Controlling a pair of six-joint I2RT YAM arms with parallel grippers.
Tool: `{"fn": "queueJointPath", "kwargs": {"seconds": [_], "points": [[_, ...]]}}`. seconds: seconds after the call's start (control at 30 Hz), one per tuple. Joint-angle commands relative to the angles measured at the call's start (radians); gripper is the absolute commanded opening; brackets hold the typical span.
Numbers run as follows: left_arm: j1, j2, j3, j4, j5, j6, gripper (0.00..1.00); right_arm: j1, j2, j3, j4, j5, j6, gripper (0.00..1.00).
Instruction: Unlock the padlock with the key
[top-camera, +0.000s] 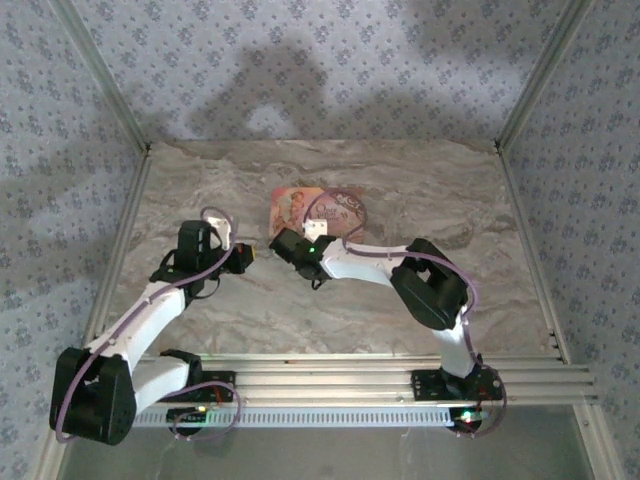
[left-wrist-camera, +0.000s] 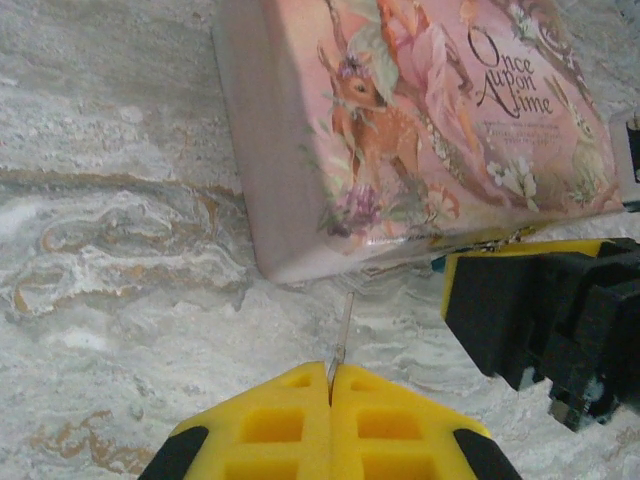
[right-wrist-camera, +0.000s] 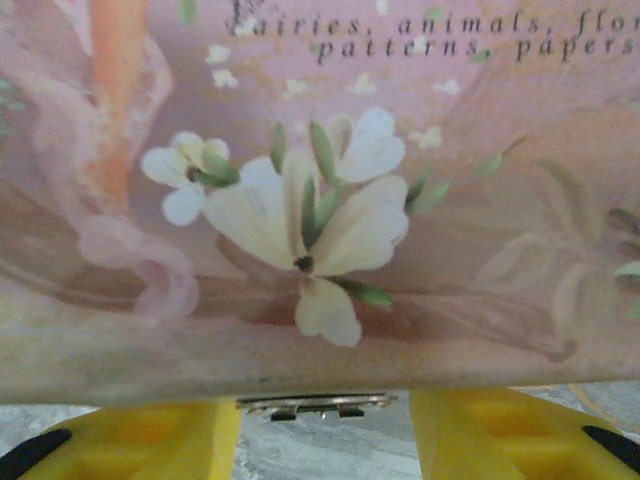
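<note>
On the left, the worktop (top-camera: 190, 190) is bare stone all the way to the metal rail (top-camera: 128, 230) at its side, so there is lots of room there. The left claw (left-wrist-camera: 331, 372) is squeezed tight on the key (left-wrist-camera: 343, 325). The key is a thin bit of metal that pokes out of the yellow tips toward the pink box (left-wrist-camera: 420, 130). It is near the box's front edge but not touching it.

The box lies flat in the middle with its lid down, so what is inside is hidden. A tiny blue bit that looks like the padlock (left-wrist-camera: 438, 263) peeks out at the box's front edge, just beside the right claw (right-wrist-camera: 322, 425). That claw is open. Its two tips are apart at the box's edge, with a small pale metal piece (right-wrist-camera: 315, 404) between them. There is more bare worktop to the right and behind the box.
</note>
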Motion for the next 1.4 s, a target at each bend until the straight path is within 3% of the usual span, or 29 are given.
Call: {"fn": "queueJointPath", "kwargs": {"seconds": [0.0, 0.87, 1.17, 1.37], "points": [[-0.003, -0.026, -0.015, -0.002, 0.034, -0.003, 0.0, 0.018, 0.022, -0.005, 0.015, 0.09, 0.037, 0.47], [-0.004, -0.061, -0.042, 0.0, 0.047, 0.001, 0.0, -0.029, 0.073, 0.009, 0.075, 0.028, -0.059, 0.37], [-0.005, -0.07, -0.046, -0.002, 0.048, 0.006, 0.0, -0.042, 0.051, 0.015, 0.076, -0.012, -0.123, 0.17], [-0.005, -0.084, -0.049, -0.005, 0.059, 0.013, 0.0, -0.06, -0.01, 0.003, 0.067, -0.141, -0.2, 0.05]]}}
